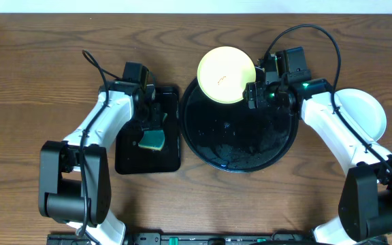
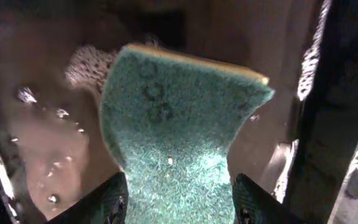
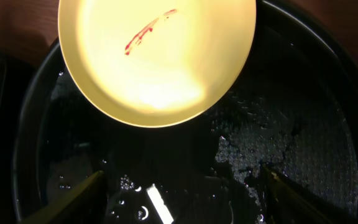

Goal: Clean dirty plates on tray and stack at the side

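Right gripper [image 1: 258, 94] hovering over the far right part of the round black tray [image 1: 278, 146], jaws wide apart, holding nothing. Just ahead of its fingertips, the yellow plate [image 1: 226, 74], lying over the tray's far rim, far nearer this arm than the other. Round, so no long axis to line up. Pale yellow, glossy, one thin red smear near its middle. Left gripper [image 2: 178, 202] parted astride the green sponge [image 2: 179, 137], grip unclear. White plate [image 1: 363, 112] on the table at the right.

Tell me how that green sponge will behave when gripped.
The sponge is probably soft: its sides already curve inward. Droplets on the rectangular tray suggest it is wet, possibly heavier and slippery. It probably won't roll, being a flat slab.
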Controlling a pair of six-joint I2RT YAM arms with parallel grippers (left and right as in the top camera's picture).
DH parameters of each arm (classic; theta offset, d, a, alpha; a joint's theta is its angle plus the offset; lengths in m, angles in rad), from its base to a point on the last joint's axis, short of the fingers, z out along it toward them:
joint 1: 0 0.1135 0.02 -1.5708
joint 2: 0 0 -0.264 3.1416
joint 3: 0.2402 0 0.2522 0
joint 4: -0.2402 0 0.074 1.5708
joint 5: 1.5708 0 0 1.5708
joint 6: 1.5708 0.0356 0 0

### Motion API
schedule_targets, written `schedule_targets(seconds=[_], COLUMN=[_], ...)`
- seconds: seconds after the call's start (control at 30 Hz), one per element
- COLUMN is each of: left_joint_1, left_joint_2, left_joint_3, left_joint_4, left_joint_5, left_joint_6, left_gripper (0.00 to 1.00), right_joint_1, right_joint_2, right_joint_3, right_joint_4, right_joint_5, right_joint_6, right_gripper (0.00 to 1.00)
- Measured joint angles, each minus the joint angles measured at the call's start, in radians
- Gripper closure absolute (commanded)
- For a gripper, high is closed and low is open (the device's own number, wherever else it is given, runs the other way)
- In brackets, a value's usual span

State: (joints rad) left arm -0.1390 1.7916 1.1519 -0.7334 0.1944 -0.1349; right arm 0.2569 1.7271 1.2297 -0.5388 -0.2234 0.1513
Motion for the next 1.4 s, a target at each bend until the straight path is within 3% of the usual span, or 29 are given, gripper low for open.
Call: schedule_targets(seconds=[0.17,0.23,0.3,0.73,1.1,1.4], left_joint_1=[0.0,0.0,0.001,-0.001,-0.001,-0.001], left_joint_2=[0.0,0.0,0.0,-0.002,-0.005,-0.005], left_joint_3=[-0.06,-0.08,-0.087,-0.059,-0.057,-0.057], left_joint_4=[0.06,0.082,0.087,0.047,0.035,0.035], left_joint_5=[0.01,0.01,0.012,0.032,0.032,0.032], left_joint_6=[0.0,-0.007,-0.009,-0.008,-0.018,-0.031], left_gripper=[0.48,0.64,0.92,0.93,0.93,0.92], right_joint_1=[0.0,0.0,0.0,0.0,0.0,0.0], right_joint_2=[0.0,0.0,0.0,0.0,0.008,0.208], right_joint_3=[0.0,0.0,0.0,0.0,0.0,0.002], right_joint_4=[0.0,-0.001,-0.002,0.022,0.221,0.386], right_joint_5=[0.0,0.0,0.0,0.006,0.068,0.116], right_joint_6=[0.0,0.0,0.0,-0.031,-0.05,-0.017], right_gripper=[0.25,0.25,0.26,0.31,0.29,0.32])
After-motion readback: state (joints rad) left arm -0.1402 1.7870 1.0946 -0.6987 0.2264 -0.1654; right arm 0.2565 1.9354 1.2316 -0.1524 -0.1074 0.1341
